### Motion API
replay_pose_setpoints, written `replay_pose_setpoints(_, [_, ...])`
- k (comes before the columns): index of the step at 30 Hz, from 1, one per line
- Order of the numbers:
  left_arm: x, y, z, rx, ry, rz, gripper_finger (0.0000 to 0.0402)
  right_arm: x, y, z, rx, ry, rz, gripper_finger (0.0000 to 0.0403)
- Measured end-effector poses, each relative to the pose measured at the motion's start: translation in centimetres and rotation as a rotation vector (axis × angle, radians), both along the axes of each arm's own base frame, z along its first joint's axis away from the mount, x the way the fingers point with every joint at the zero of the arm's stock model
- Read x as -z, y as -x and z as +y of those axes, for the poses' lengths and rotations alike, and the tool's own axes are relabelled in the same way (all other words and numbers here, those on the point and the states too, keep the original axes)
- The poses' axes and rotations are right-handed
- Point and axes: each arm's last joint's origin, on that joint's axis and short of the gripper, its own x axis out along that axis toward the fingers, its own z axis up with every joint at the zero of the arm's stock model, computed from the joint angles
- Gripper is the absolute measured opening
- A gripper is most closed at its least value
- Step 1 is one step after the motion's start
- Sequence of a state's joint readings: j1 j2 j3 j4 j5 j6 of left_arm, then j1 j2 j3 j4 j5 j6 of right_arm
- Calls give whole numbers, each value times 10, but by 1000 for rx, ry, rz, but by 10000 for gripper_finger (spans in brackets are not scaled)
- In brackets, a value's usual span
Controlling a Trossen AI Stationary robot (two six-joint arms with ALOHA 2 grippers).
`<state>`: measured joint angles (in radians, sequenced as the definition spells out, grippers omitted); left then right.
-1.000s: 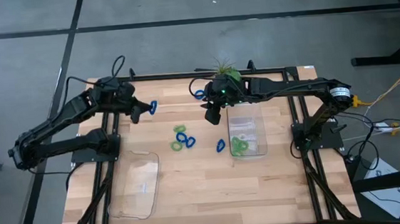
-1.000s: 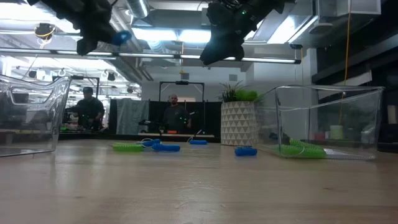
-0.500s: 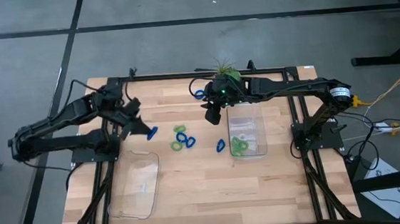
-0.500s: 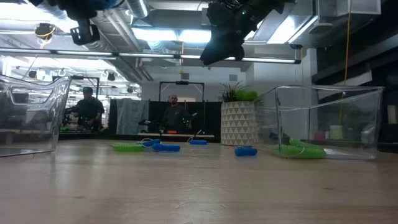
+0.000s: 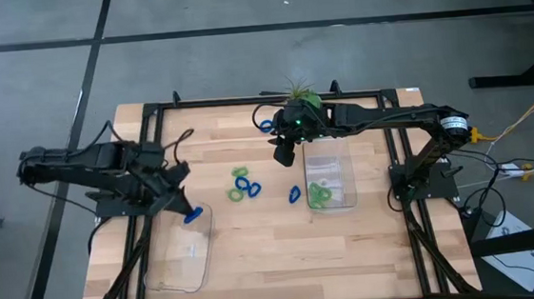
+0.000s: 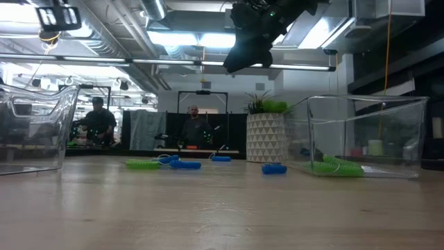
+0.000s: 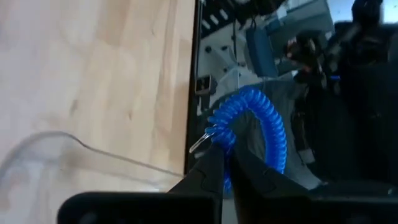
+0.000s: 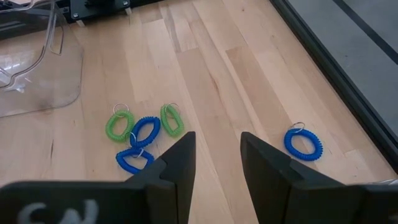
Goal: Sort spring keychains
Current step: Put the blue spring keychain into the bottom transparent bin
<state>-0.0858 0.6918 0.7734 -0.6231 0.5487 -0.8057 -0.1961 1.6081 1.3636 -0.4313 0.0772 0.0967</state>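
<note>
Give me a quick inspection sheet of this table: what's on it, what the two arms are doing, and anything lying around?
Surface: wooden table, bare boards.
Job's things: green keychains in right clear tray; left clear tray looks empty; loose cluster mid-table; blue ones at and.
Clutter: potted plant at far edge.
Grippers: left gripper shut on blue keychain over left tray's edge; right gripper open, empty, hovering.
Cables: loose wires right of table.
Surroundings: people beyond the table.

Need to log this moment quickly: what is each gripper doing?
Left gripper: closed on a blue spring keychain, above the left clear tray.
Right gripper: open, empty.
</note>
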Motion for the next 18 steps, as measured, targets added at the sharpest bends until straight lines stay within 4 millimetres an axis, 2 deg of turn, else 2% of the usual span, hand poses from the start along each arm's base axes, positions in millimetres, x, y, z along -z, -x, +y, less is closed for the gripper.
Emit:
replay_pose_setpoints(13, [3, 6, -33, 17, 58, 137, 7, 0, 0, 0, -1, 1, 0, 126])
replay_pose_setpoints(18, [11, 2, -46, 48, 6, 182, 6, 1, 0, 0, -24, 28, 16, 126])
